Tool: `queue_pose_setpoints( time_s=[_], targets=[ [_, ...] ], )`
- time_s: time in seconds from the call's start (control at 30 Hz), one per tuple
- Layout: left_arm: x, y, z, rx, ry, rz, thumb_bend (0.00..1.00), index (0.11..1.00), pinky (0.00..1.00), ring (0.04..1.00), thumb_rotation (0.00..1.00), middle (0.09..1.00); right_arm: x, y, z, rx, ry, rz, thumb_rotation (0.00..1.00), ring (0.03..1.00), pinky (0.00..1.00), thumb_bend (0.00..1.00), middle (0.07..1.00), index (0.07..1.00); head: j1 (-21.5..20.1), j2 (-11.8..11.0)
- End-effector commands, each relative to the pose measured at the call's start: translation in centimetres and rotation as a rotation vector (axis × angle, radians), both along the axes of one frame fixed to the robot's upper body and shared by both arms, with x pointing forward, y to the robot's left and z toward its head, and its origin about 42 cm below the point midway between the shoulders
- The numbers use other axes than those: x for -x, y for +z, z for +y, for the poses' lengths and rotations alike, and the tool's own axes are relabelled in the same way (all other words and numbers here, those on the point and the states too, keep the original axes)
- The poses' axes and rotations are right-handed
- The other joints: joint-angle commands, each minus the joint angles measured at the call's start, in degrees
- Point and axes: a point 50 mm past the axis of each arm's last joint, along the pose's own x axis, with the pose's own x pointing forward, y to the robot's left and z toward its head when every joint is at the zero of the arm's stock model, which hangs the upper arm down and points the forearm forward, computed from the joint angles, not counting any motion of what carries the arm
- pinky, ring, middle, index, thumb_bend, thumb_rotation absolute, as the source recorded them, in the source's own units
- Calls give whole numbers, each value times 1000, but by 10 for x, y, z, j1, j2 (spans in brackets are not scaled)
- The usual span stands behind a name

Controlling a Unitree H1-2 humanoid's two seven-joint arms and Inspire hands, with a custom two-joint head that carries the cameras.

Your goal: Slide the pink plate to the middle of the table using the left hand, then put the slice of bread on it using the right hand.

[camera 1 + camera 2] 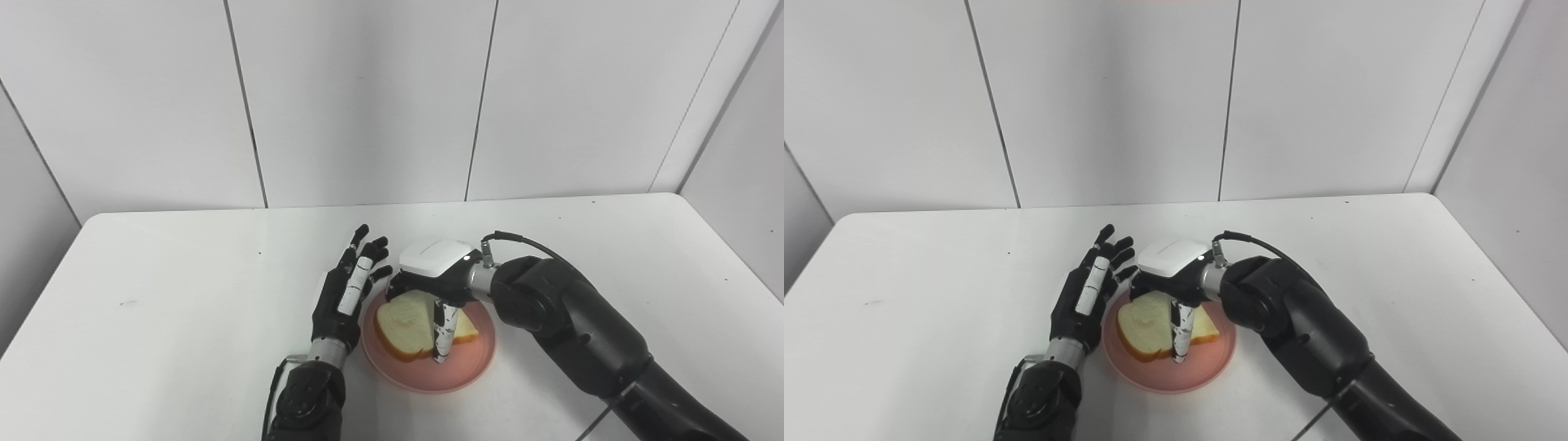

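On the white table (184,257), near its front middle, the pink plate (429,373) carries the slice of bread (404,324). Above it the right hand (432,275) reaches down, fingers pointing down over and beside the slice, hiding its far side. Just beside the plate's left rim, the left hand (343,294) stands with fingers spread, holding nothing.

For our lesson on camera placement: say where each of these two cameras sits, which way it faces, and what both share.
Left eye view: on the head, looking down at the table; both arms enter from below, scene sits further right.
Right eye view: beside it, same downward aim; scene sits further left.
Shared: bread on the plate, right hand over the bread with fingers beside it, left hand open at the plate's left.
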Motion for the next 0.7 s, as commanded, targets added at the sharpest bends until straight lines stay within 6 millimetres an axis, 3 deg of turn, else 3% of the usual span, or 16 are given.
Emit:
queue_pose_setpoints(
  time_s=[0.0, 0.23, 0.43, 0.6, 0.67],
  targets=[
    [9, -24, 3, -17, -9, 109, 820, 920, 795, 875, 718, 856, -5, 29, 0, 3, -4, -56, 264, 801, 755, 1000, 807, 731, 0, 1],
    [10, -23, 3, -3, -11, 112, 798, 927, 802, 879, 711, 850, -4, 38, -1, 37, -23, -9, 353, 867, 834, 1000, 864, 812, -1, 2],
    [10, -23, 3, 0, -12, 108, 822, 923, 793, 871, 705, 847, -2, 51, -4, 44, -29, -13, 380, 861, 820, 1000, 867, 825, -1, 3],
    [10, -24, 3, -8, -3, 114, 840, 921, 786, 875, 705, 856, 6, 75, -14, -12, -48, 13, 351, 862, 808, 1000, 865, 807, 1, 3],
    [9, -24, 4, -11, -2, 114, 840, 917, 785, 875, 708, 850, 9, 83, -19, -49, -45, 36, 364, 857, 741, 1000, 868, 800, -1, 4]
  ],
)
